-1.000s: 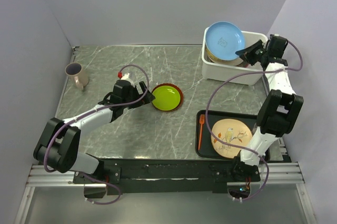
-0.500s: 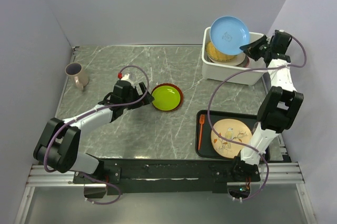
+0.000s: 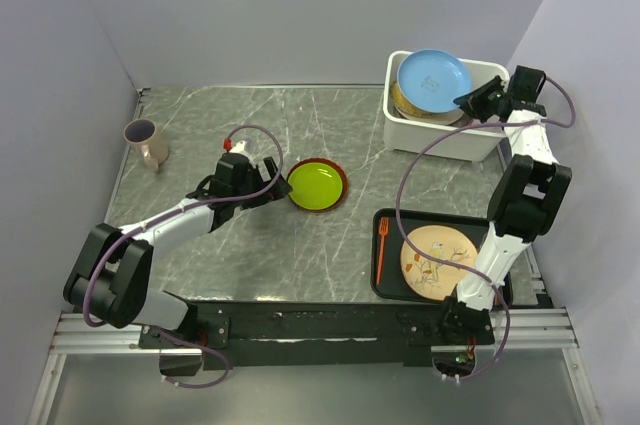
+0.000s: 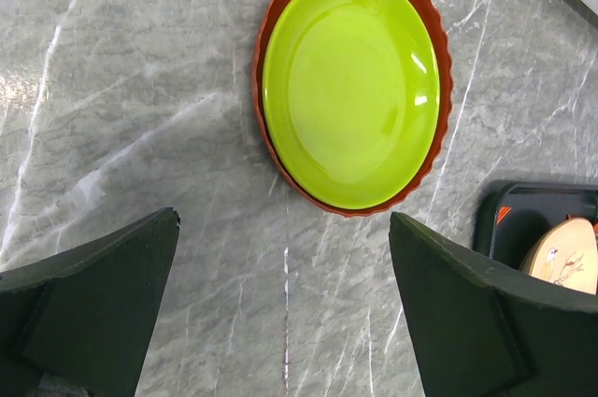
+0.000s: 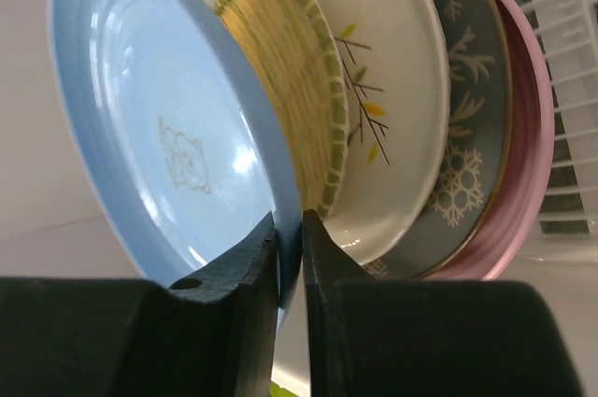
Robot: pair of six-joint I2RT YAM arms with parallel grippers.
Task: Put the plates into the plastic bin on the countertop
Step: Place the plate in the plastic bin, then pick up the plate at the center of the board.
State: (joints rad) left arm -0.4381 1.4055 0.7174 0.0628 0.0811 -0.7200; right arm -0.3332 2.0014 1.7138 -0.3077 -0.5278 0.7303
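Observation:
The white plastic bin (image 3: 440,137) stands at the back right of the countertop (image 3: 220,125). My right gripper (image 3: 468,102) (image 5: 291,229) is shut on the rim of a blue plate (image 3: 432,77) (image 5: 159,135), which leans on the stack inside the bin. Behind it lie a yellow lattice plate (image 5: 290,70), a white plate (image 5: 402,89), a dark grey plate (image 5: 467,135) and a pink plate (image 5: 523,135). A yellow-green plate (image 3: 317,185) (image 4: 350,89) sits on a red-orange plate (image 4: 259,89) mid-counter. My left gripper (image 3: 273,187) (image 4: 283,219) is open just short of them, holding nothing.
A black tray (image 3: 393,280) at the front right carries a beige plate (image 3: 437,260) and an orange fork (image 3: 381,250). A brownish cup (image 3: 146,140) stands at the far left. Grey walls close in the back and both sides.
The blue plate rose and tipped up above the bin, then came down onto the stack, my right gripper following it. The left arm and the yellow-green plate stayed put.

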